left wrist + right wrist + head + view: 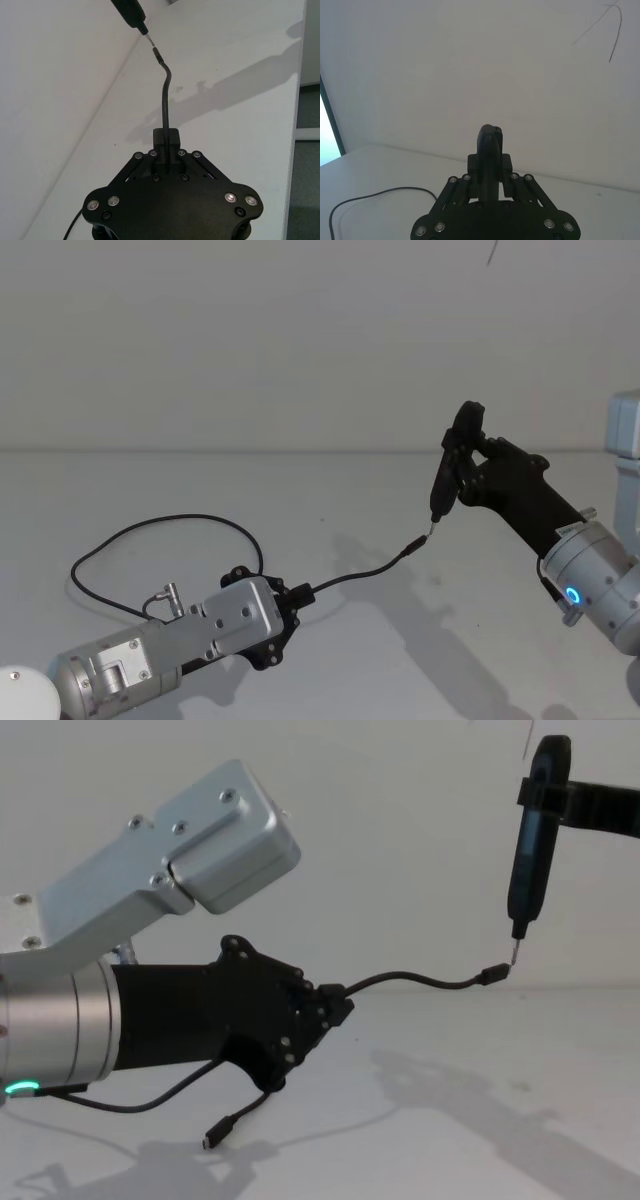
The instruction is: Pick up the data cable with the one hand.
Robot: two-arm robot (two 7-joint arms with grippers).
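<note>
The data cable (150,525) is a thin black cord looping over the white table on the left. My left gripper (298,593) is shut on it near one end, in the left wrist view (165,137) and the chest view (335,1000). A short stretch of cable (420,980) arches forward off the table to a small plug (493,974). The other plug (212,1138) hangs in the air below the arm. My right gripper (470,455) is shut on a slim black tool (443,485) held upright, its metal pin tip just above the raised plug.
The white table (330,670) runs back to a plain wall. Its edge (300,75) is in the left wrist view. A white-grey box (625,425) stands at the far right. A white round part (20,690) sits at the bottom left.
</note>
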